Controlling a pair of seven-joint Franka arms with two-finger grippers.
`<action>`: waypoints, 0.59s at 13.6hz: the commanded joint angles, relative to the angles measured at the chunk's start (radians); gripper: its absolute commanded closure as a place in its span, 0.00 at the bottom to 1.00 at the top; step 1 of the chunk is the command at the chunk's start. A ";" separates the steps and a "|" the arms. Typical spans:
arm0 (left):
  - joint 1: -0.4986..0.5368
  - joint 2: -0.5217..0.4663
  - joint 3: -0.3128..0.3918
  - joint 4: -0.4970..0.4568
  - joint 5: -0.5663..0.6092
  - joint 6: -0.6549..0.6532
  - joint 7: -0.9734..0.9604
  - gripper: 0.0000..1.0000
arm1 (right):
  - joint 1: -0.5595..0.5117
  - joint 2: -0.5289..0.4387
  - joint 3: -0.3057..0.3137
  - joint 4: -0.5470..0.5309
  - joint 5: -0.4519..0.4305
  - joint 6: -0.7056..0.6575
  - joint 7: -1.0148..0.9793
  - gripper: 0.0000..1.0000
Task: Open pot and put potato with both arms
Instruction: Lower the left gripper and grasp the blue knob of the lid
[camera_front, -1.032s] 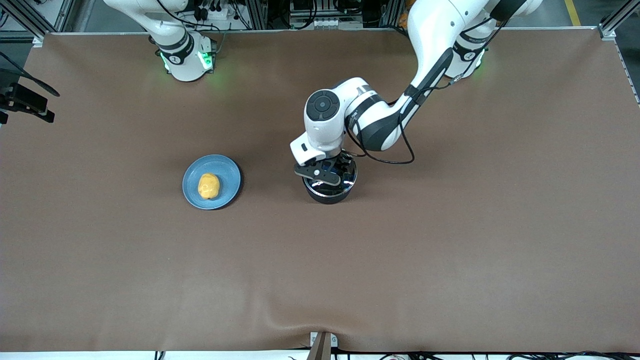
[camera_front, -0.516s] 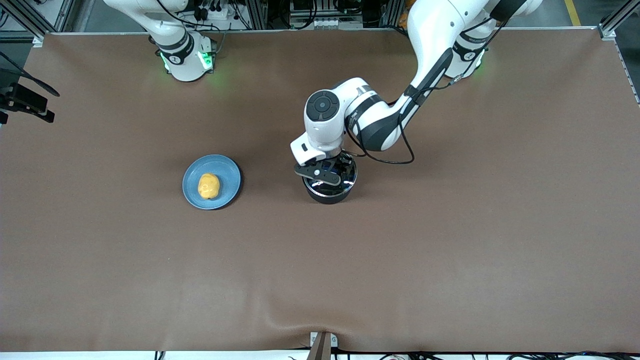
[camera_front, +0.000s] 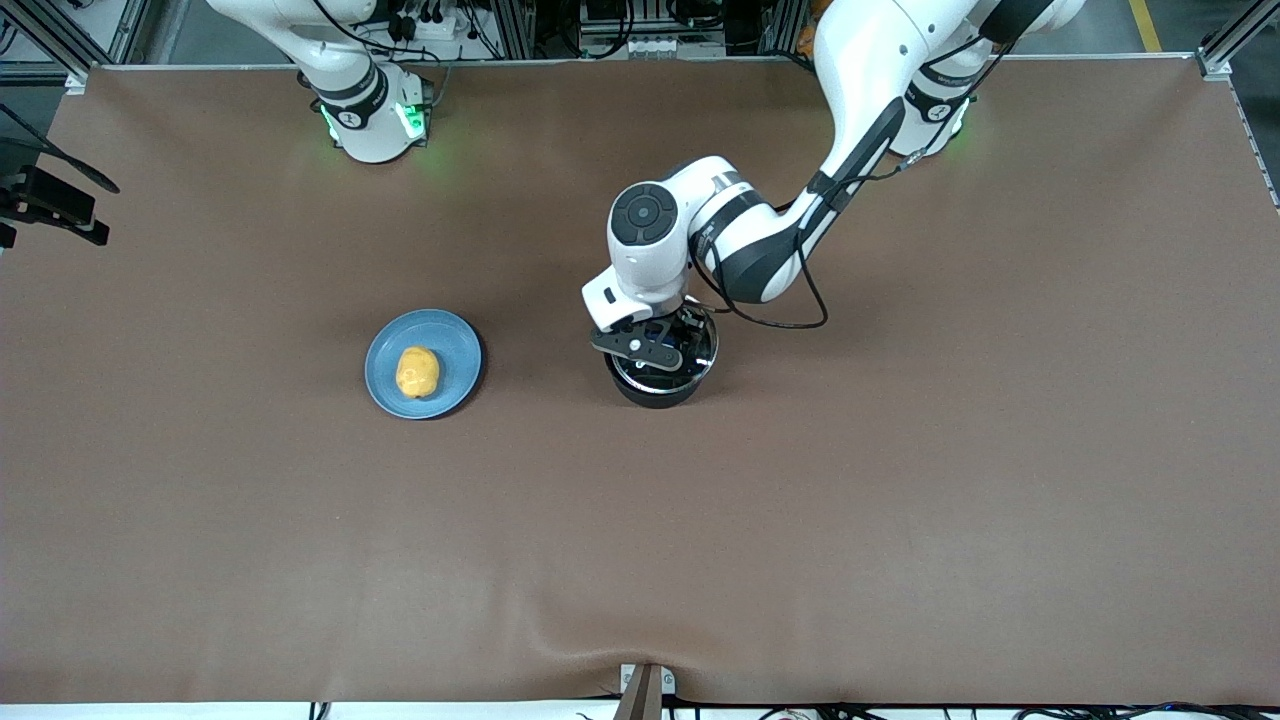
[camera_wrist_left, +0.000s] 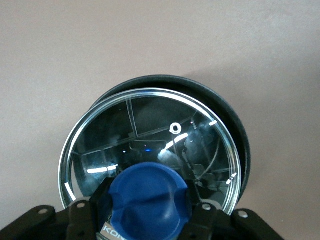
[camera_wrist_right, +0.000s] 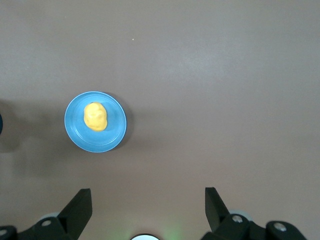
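**Lid gripped and still on pot; potato untouched**

The pot stands mid-table; its glass lid still sits on the rim; the pot's inside is hidden under the lid. The left gripper is over the pot, fingers clamped on the blue knob, a hold suited to lifting straight up. The potato lies alone on the plate, toward the right arm's end. The right gripper waits high over the table, fingers wide, holding nothing.
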 joint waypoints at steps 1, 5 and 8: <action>-0.004 -0.002 -0.001 0.015 0.000 -0.044 -0.010 0.77 | -0.007 0.004 0.005 0.014 -0.002 -0.007 0.008 0.00; 0.001 -0.038 -0.003 0.019 -0.035 -0.079 -0.013 0.92 | -0.007 0.004 0.005 0.014 -0.002 -0.006 0.006 0.00; 0.021 -0.103 -0.003 0.019 -0.063 -0.124 -0.010 1.00 | -0.010 0.007 0.005 0.018 -0.002 -0.003 0.005 0.00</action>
